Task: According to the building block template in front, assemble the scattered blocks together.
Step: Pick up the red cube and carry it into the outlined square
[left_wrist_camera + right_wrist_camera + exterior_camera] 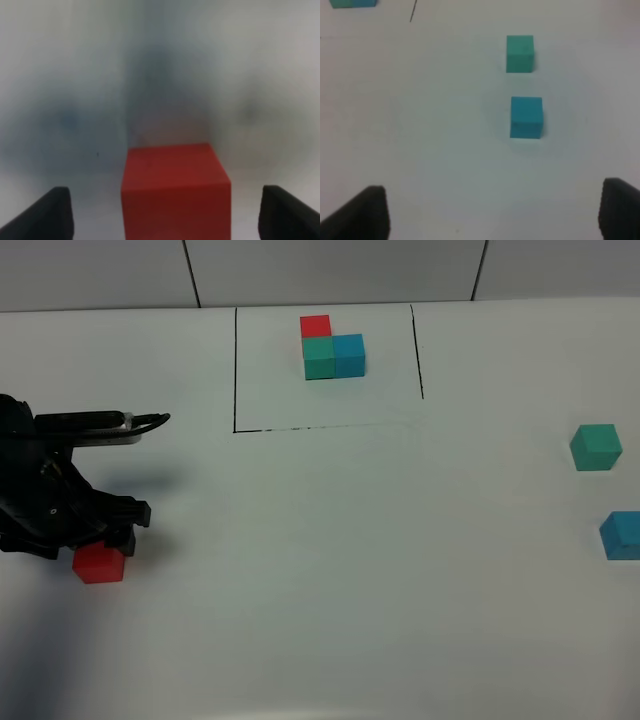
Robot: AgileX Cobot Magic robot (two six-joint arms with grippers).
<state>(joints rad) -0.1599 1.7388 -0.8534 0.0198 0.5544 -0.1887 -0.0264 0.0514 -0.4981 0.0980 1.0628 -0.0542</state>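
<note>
Right between the prongs of the left tool [118, 530] sits the loose red cube [175, 192], with a clear gap on each side. So that tool is wide open and has hold of nothing yet. I'd call this the very start of the job: lined up for the first pick, nothing assembled. Next move, I reckon, is to close squarely on the cube's two side faces and lift, then carry it out ahead toward the middle of the counter [330, 570] where the build can go. The right tool [495, 215] is gaping open too, and empty. The blue cube [526, 117] lies out in front of it and the green cube [520, 53] a bit beyond that, the two not touching. The template [330, 345] is well off ahead of both tools, inside thin black lines [235, 370]: green at the corner, red touching its far side, blue touching the side nearer the right tool. The loose cubes look plain, matte and flat-faced, all the same size, so probably an easy pinch if the grip's centred.
</note>
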